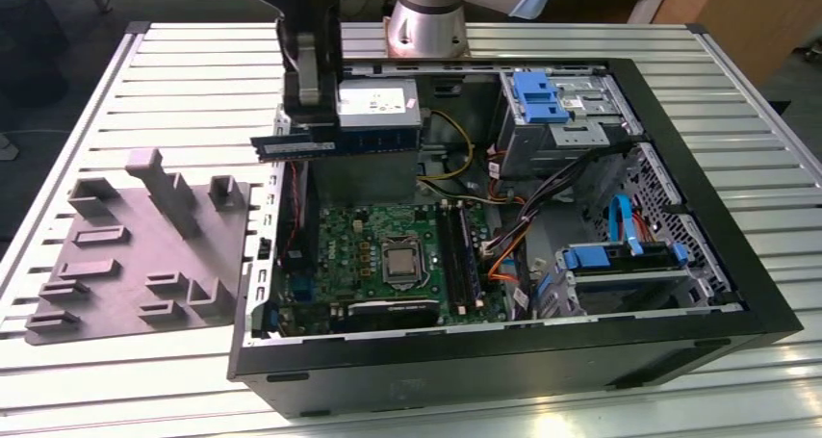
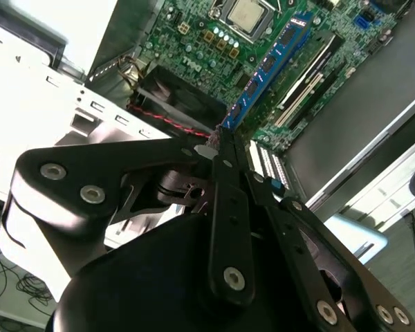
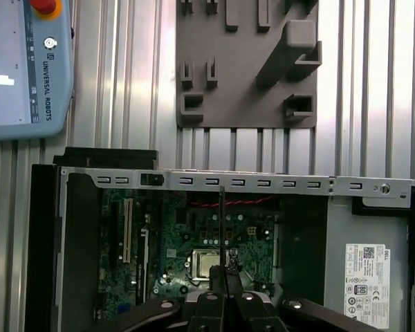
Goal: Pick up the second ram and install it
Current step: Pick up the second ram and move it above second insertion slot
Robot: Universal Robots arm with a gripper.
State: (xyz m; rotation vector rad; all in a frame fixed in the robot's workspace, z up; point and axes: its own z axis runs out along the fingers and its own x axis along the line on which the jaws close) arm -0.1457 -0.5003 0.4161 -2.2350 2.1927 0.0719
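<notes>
Dark circuit board: the second ram (image 1: 372,142) hangs in the air above the open computer case (image 1: 514,361), level, touching nothing but me.
My fingers: my gripper (image 1: 308,135) is closed flat on both faces of the stick, coming down on it from above. It grips off-centre, nearer the end at the exterior view's left.
Long axis: it runs side to side across the exterior view. In the second wrist view the stick (image 2: 266,66) reaches straight out from my gripper (image 2: 220,138) over the motherboard.
Edge-on: in the first wrist view it is a thin dark line (image 3: 221,221).
Memory slots (image 1: 457,250): long and black, beside the processor socket (image 1: 400,263). They lie well below my fingers and toward the exterior view's right.
Crux: those slots run near-to-far in the exterior view, so I judge the stick lies crosswise to them.
Grey fixture (image 1: 135,255): on the table at the exterior view's left, well apart.
</notes>
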